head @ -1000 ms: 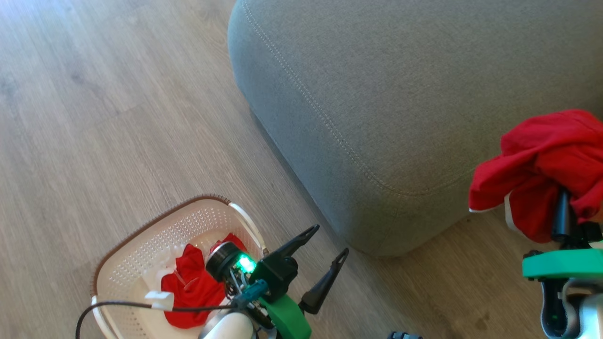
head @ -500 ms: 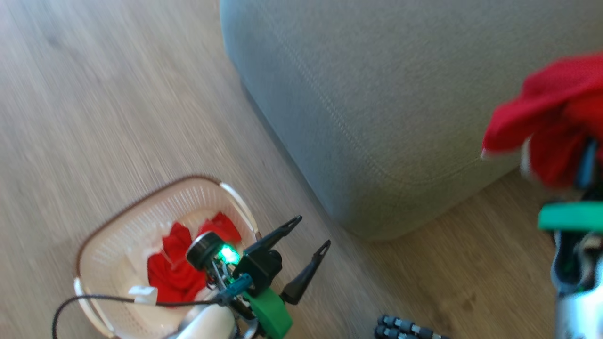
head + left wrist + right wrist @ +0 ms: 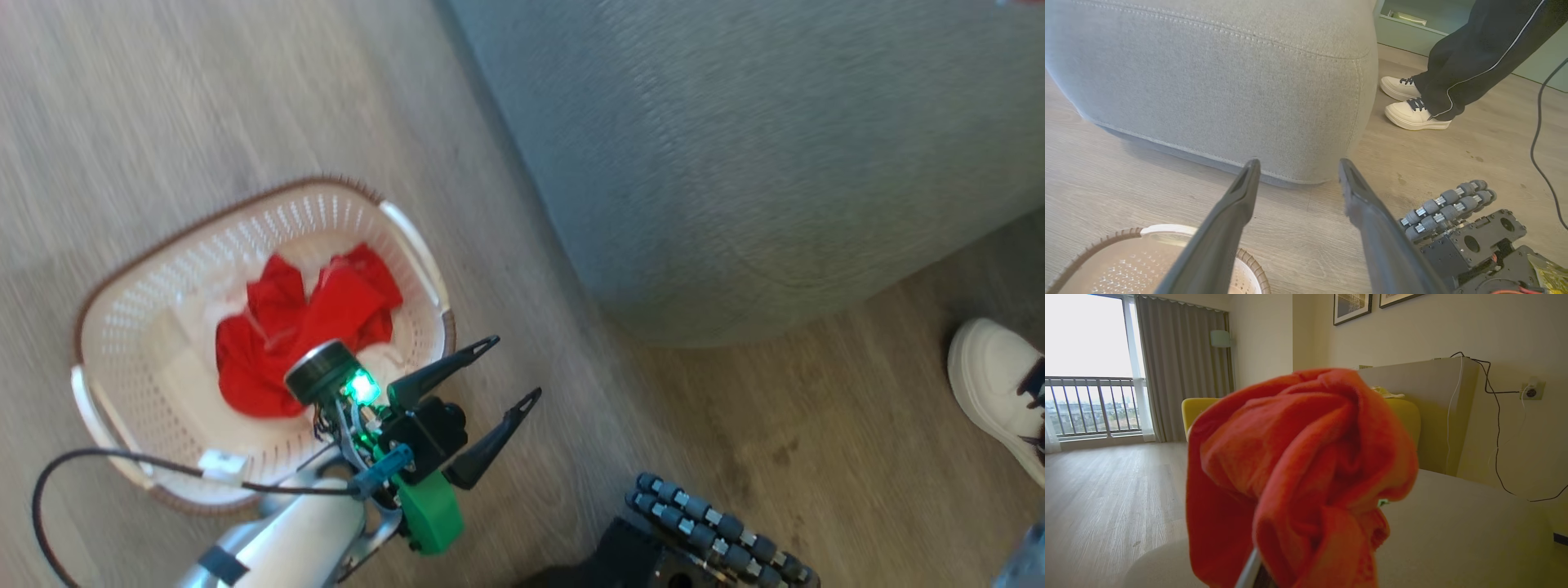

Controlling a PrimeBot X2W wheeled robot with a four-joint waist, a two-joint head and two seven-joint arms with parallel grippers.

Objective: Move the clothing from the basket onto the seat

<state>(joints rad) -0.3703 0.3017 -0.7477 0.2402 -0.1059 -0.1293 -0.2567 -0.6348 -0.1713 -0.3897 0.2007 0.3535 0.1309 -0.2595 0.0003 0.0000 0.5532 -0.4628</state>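
our left jaws gape wide and empty beside the basket [image 3: 122,318], in which red clothing [image 3: 310,318] lies heaped; our right jaws grip another red garment [image 3: 1298,465], the grey seat [image 3: 1453,539] behind it.

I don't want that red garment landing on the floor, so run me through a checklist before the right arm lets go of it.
1. Held garment over the seat: ok, it hangs above the seat's top.
2. Grip on it: ok, the jaws are closed on the fabric.
3. Left gripper open and empty: ok.
4. Basket emptied: not ok, red clothing lies inside.
5. Person's shoe off the seat: ok, on the floor beside it.
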